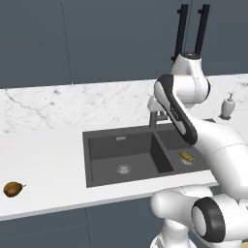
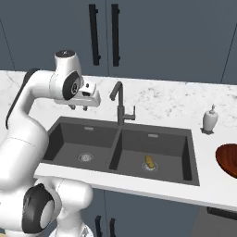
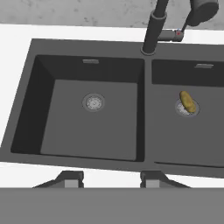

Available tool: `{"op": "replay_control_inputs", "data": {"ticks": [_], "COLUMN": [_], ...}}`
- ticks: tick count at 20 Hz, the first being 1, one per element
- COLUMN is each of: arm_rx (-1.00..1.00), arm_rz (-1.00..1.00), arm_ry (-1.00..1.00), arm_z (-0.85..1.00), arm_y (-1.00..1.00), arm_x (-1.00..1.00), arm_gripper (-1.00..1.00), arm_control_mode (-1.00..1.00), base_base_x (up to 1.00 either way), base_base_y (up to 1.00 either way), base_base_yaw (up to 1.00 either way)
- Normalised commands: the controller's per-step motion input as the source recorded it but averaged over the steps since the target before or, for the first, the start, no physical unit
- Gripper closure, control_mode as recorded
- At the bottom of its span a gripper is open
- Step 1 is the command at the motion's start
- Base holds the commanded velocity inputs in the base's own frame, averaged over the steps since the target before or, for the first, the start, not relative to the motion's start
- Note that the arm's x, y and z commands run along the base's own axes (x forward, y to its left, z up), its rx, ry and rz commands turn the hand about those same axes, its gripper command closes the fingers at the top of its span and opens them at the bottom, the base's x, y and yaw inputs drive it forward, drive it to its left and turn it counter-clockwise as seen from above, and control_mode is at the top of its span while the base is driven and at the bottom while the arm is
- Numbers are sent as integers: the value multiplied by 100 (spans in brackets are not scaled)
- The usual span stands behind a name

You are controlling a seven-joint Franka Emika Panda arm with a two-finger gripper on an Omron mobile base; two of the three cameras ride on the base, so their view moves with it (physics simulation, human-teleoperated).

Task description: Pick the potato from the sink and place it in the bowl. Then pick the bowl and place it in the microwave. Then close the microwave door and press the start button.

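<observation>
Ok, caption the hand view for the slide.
Looking down on the double sink: potato resting on the right basin's drain, faucet above the divider.

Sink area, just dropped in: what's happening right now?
The arm's end effector hovers above the sink, over its left basin, jaws apart and holding nothing. The potato lies on the drain of the right basin, untouched. The bowl waits empty on the counter to the right. A brown pear sits far left.
</observation>
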Motion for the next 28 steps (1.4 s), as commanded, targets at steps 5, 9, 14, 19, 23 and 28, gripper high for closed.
{"op": "replay_control_inputs", "data": {"ticks": [5, 9, 14, 19, 23, 28], "arm_rx": [0, 0, 1, 1, 0, 0], "arm_rz": [0, 0, 0, 0, 0, 0], "arm_ry": [-4, 0, -2, 1, 1, 0], "arm_z": [-1, -18, -21, -30, -43, -50], "arm_y": [-5, -14, -37, -72, -69, -64], "arm_x": [-51, -97, -76, -4, 27, 43], "arm_gripper": [-100, -100, -100, -100, -100, -100], "arm_control_mode": [-100, -100, -100, -100, -100, -100], "base_base_x": [0, 0, 0, 0, 0, 0], "base_base_y": [0, 0, 0, 0, 0, 0], "base_base_yaw": [0, 0, 0, 0, 0, 0]}}
